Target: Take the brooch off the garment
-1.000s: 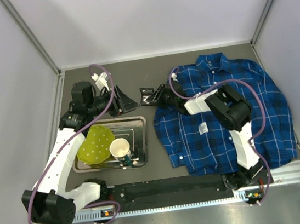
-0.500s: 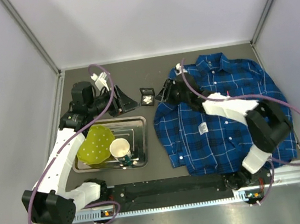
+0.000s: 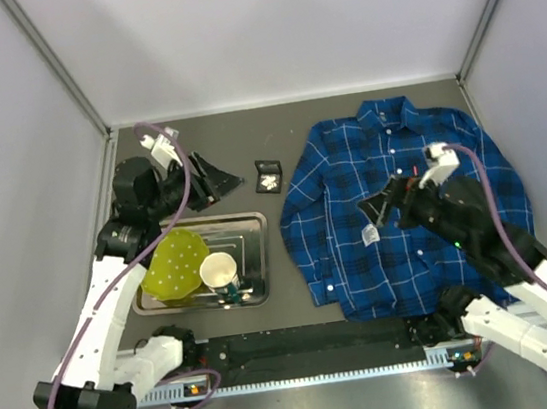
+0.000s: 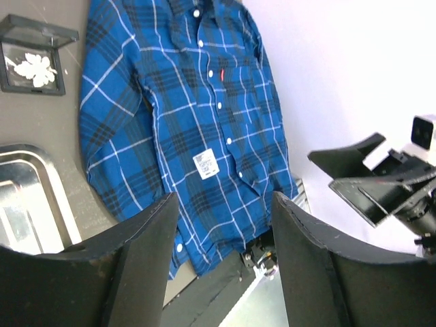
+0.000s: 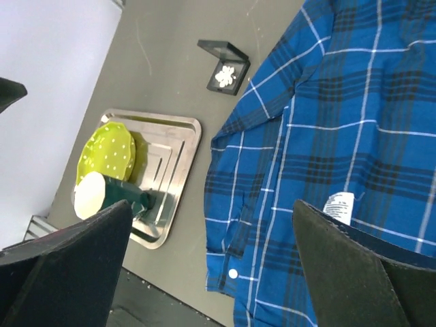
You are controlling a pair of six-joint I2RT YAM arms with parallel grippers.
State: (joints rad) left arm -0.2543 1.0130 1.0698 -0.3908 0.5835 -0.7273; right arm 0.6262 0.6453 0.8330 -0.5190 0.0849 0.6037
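Silvery brooch (image 3: 269,179) lies upper centre, off the garment (image 3: 405,207); my left gripper (image 4: 223,204) and right gripper (image 5: 211,211) gape empty; I'd lift away high, snagging nothing.

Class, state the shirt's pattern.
The shirt is blue plaid with white and dark lines; the right wrist view shows it best.

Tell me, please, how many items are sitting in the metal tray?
2: a yellow-green dotted dish on the left side of the tray, and a paper cup just right of it, toward the near edge. Something small could be hidden under the dish.
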